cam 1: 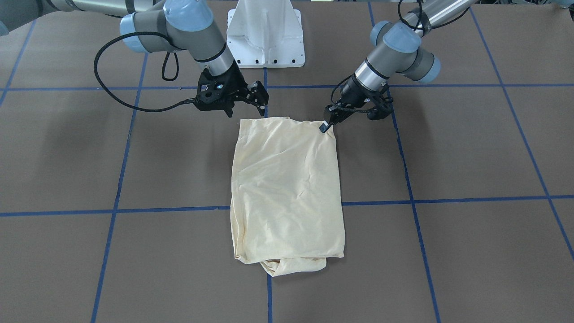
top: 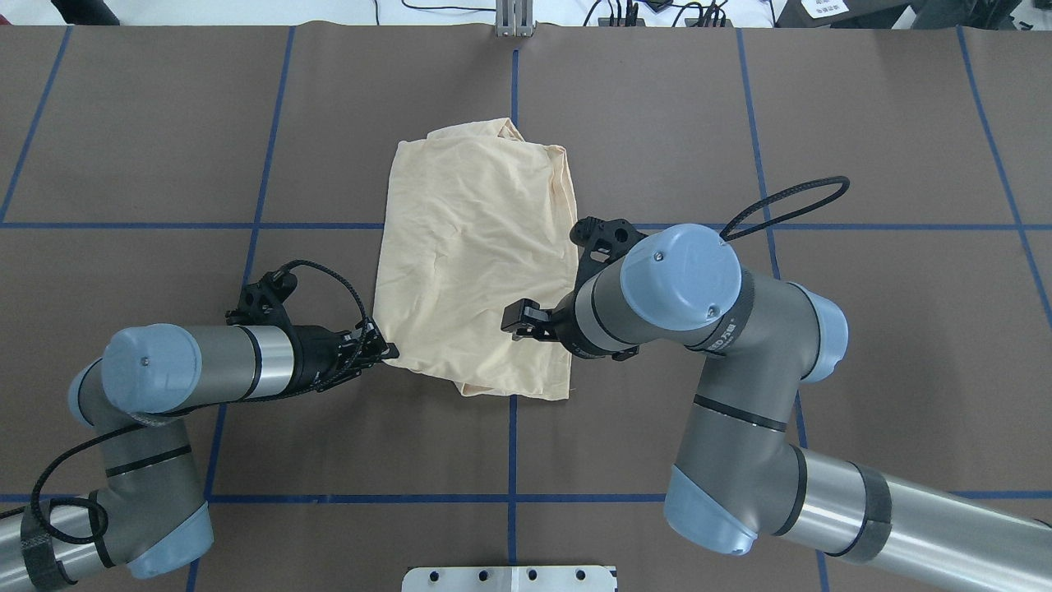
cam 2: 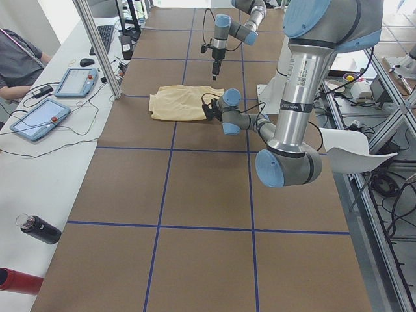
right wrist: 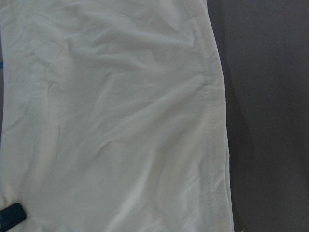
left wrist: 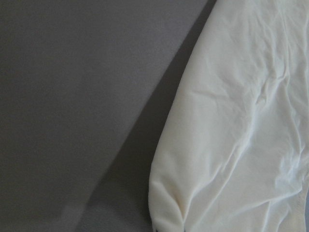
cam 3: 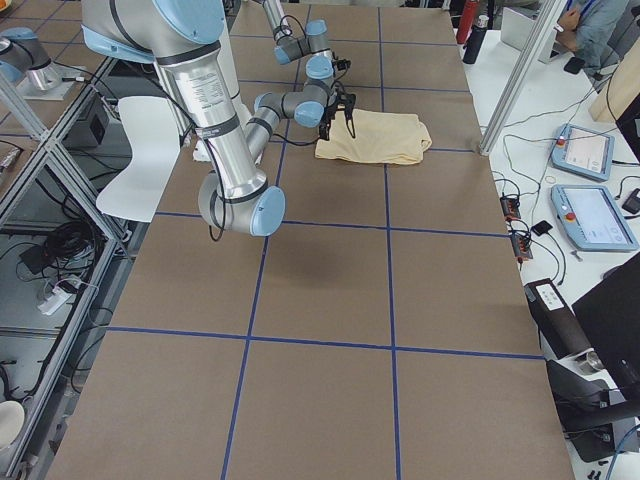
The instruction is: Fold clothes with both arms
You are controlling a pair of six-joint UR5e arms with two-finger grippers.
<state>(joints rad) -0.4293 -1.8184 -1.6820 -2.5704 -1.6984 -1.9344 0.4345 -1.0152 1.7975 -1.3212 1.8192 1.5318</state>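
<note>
Shirt lies near the middle of the brown surface as a tall rectangle, plain side up, with no sleeve spread out to the side; a small bunch of cloth pokes out from under the edge farthest from the robot. I judge the sideways folds done and the end-to-end fold now in hand. Both arms are at the edge nearest the robot, one at each corner. The left pincer has its tip right on its corner, touching the cloth, and it has closed on the fabric. The right pincer hangs just above its corner with its fingers spread apart, holding nothing. The next move, as I see it, calls for the right pincer to come down and pinch its corner, with every layer caught. Both corners should then rise together and travel evenly to the far edge, so the thin cloth does not skew or drag the layers beneath
</note>
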